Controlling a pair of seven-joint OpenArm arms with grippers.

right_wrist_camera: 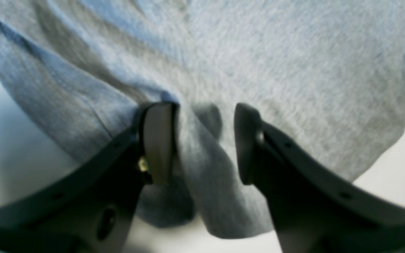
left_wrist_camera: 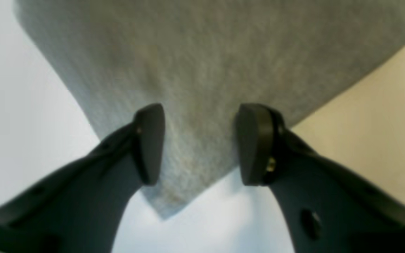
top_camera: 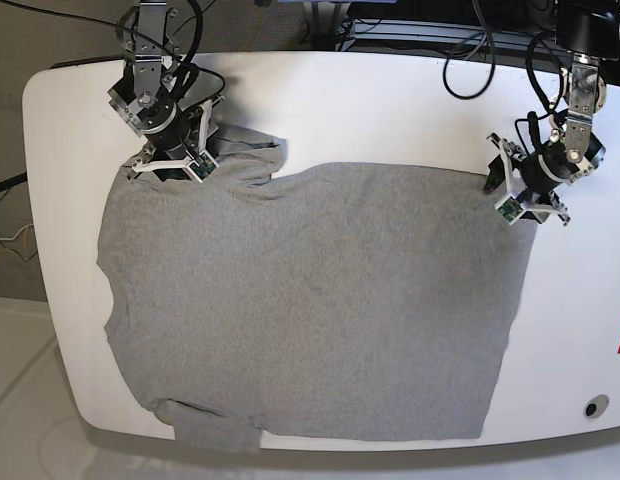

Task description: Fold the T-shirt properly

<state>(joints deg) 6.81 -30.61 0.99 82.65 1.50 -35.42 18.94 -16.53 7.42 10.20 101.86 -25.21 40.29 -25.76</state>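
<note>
blurring wrist views soften the t-shirt (top_camera: pixel 310 300) hem beyond each gripper.

The base view is bright and evenly lit from above, sharp throughout, with the white worktop (top_camera: pixel 390 100) close to glare and only thin shadows under the arms. Both wrist views are soft and blurred: the T-shirt (left_wrist_camera: pixel 202 70) weave smears, and the left pincer (left_wrist_camera: pixel 199 144) and right pincer (right_wrist_camera: pixel 202 144) show fuzzy edges. The right wrist picture has a bluish cast, and the worktop beside the cloth washes out
</note>
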